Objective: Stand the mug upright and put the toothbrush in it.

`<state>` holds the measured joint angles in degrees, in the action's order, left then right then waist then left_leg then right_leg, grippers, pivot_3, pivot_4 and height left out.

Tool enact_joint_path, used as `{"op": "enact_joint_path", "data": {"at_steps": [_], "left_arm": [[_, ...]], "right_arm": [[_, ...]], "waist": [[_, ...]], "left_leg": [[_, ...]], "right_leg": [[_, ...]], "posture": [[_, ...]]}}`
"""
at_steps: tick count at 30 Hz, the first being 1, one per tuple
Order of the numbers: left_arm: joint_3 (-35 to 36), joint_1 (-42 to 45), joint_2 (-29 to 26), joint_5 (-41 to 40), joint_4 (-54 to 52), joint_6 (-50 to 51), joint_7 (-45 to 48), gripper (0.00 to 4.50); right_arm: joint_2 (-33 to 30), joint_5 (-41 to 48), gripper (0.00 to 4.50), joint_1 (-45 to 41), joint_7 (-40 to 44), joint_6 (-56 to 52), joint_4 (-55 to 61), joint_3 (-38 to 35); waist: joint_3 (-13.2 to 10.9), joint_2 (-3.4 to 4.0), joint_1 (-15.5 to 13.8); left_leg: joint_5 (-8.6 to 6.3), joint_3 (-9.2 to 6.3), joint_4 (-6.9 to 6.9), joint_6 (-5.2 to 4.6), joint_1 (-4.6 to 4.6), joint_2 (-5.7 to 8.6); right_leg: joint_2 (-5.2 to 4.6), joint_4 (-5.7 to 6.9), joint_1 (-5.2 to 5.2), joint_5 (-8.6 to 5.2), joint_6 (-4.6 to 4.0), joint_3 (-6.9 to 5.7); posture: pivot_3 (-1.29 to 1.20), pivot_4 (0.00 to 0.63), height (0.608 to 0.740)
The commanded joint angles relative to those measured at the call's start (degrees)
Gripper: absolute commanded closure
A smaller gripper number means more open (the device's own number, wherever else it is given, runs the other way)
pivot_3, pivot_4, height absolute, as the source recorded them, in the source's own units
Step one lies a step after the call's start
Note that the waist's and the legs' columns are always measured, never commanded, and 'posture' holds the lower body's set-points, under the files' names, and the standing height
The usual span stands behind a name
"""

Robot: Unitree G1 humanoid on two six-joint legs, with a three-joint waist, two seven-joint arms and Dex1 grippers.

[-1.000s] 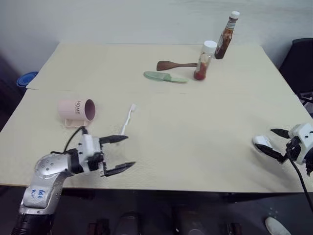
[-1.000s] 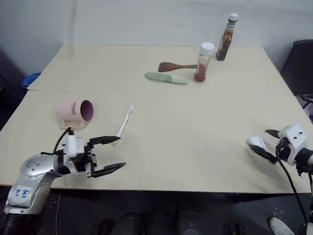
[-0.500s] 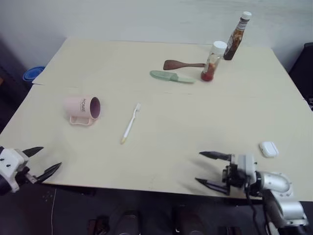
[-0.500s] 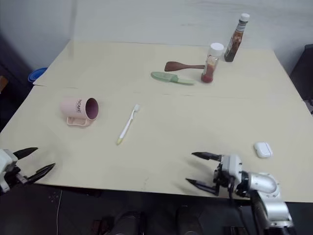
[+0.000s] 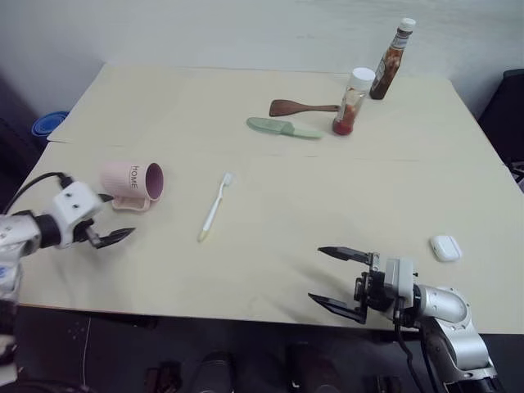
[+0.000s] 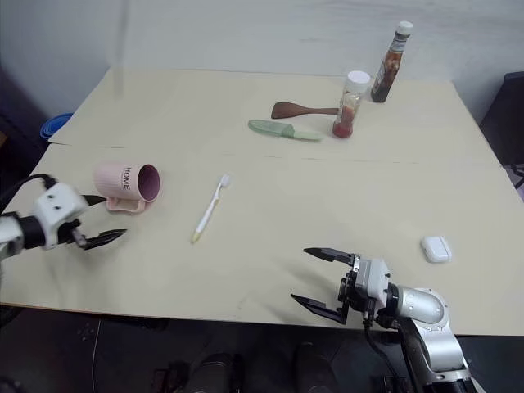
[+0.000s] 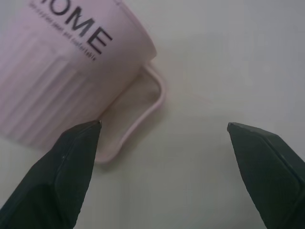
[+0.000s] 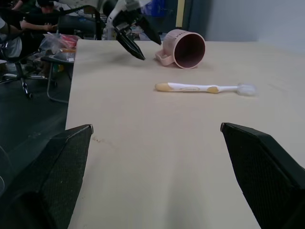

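Note:
The pale pink mug (image 5: 129, 179) lies on its side at the table's left, its dark mouth facing right and its handle (image 7: 143, 110) flat on the tabletop. My left gripper (image 5: 111, 218) is open just in front of the mug, one finger (image 7: 71, 162) by the mug's wall beside the handle, touching nothing. To the right of the mug lies the toothbrush (image 5: 214, 207), bristles pointing away from me. My right gripper (image 5: 317, 274) hovers open and empty over the near edge, pointing left towards the toothbrush (image 8: 200, 88) and mug (image 8: 187, 46).
A green flat utensil (image 5: 281, 127), a brown wooden spatula (image 5: 299, 107), a white-lidded jar (image 5: 350, 102) and a sauce bottle (image 5: 390, 59) stand at the far side. A small white case (image 5: 446, 247) lies near my right arm. A seated person and a chair (image 8: 21, 43) show beyond the table's left end.
My left gripper has come up from the table's near-left edge to the mug's handle side. My right gripper has swung in from the right edge to the near edge.

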<state>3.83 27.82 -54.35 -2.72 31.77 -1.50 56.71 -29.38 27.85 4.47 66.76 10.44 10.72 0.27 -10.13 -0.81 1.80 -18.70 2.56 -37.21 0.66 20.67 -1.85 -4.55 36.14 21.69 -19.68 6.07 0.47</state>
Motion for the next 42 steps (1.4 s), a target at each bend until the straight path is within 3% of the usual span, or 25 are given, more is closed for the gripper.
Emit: {"op": "enact_joint_path", "data": {"at_steps": [1,7,14,20,22,27,29,32,35,42], "left_arm": [[-4.4,6.0,1.4,3.5,7.6,-1.2,3.1,0.0],[-12.2,19.3,6.3,9.5,24.2,-1.0,9.9,0.0],[-19.6,26.7,7.5,17.7,33.8,-4.4,12.4,2.15],[-19.3,27.7,8.6,18.0,36.9,-7.9,11.3,3.86],[-15.3,27.6,10.9,12.2,35.4,-11.7,16.4,4.37],[-5.8,29.2,16.2,-1.6,28.3,-16.3,30.8,4.41],[-4.1,30.1,18.2,-8.4,20.7,-10.5,34.6,4.41],[-7.1,26.7,23.4,-20.2,1.3,2.7,35.8,4.41],[-12.4,22.5,33.7,-23.9,-7.9,7.2,35.2,4.41],[-17.3,19.9,52.0,-21.4,4.4,3.3,30.4,4.41]], "right_arm": [[0.7,0.4,0.02,0.2,-1.3,-0.5,2.2,0.5],[-0.3,0.4,0.02,0.6,-1.8,-4.6,4.0,3.3],[-1.3,0.7,0.0,0.0,-4.7,-8.6,6.5,2.1],[-1.6,0.8,0.0,0.8,-7.5,-9.9,8.1,0.1],[-2.5,1.1,0.0,3.3,-7.8,-9.6,9.1,-1.8],[-3.8,4.6,0.0,9.2,-11.0,-12.1,12.9,-8.4],[-4.1,5.6,0.0,12.1,-12.3,-12.5,15.1,-11.7],[-5.5,4.9,0.0,18.9,-11.1,-11.5,17.7,-16.0],[-5.0,2.7,0.0,22.4,-11.4,-8.2,17.1,-18.9],[0.4,0.0,0.0,26.9,-16.3,-1.1,17.0,-25.7]], "waist": [[0.0,-0.03,-0.1],[0.0,-0.01,-1.5],[0.1,0.11,-1.6],[0.2,0.35,-1.5],[0.3,0.44,-1.6],[0.2,0.39,-3.0],[0.0,-0.06,-2.9],[0.0,-0.12,-3.2],[0.1,0.02,-3.3],[-0.1,-0.17,-2.0]], "left_leg": [[-0.01,0.07,-0.06,-0.01,0.01,0.0],[-0.13,0.28,-0.63,-0.33,-0.05,0.18],[-0.14,0.38,-0.86,-0.55,-0.24,0.22],[-0.08,0.37,-0.81,-0.4,-0.4,0.12],[-0.04,0.37,-0.81,-0.38,-0.43,0.12],[-0.04,0.26,-0.88,-0.45,-0.13,0.29],[-0.04,0.18,-0.92,-0.48,-0.01,0.37],[0.12,-0.17,-1.06,-0.21,0.95,0.36],[0.06,-0.18,-1.08,-0.32,1.06,0.54],[0.12,0.35,-1.1,-0.86,0.82,1.02]], "right_leg": [[-0.02,0.02,0.02,0.0,0.01,-0.11],[-0.03,0.28,-0.05,0.03,0.1,-0.33],[-0.14,0.44,-0.21,0.18,0.3,-0.13],[-0.33,0.72,-0.18,0.12,0.2,-0.11],[-0.34,0.78,-0.19,0.12,0.2,-0.1],[-0.6,0.64,-0.12,0.12,0.19,-0.3],[-0.73,0.57,-0.07,0.14,0.22,-0.38],[-0.72,0.67,0.52,0.18,0.3,-0.7],[-0.86,0.65,0.57,0.19,0.32,-0.82],[-0.84,-0.2,0.27,0.43,0.99,-0.79]], "posture": [[0.0,0.15,0.74],[0.0,0.15,0.74],[0.0,0.15,0.74],[0.0,0.15,0.74],[0.0,0.15,0.74],[0.0,0.15,0.74],[0.0,0.15,0.74],[0.0,0.15,0.74],[0.0,0.15,0.74],[0.0,0.15,0.74]]}}
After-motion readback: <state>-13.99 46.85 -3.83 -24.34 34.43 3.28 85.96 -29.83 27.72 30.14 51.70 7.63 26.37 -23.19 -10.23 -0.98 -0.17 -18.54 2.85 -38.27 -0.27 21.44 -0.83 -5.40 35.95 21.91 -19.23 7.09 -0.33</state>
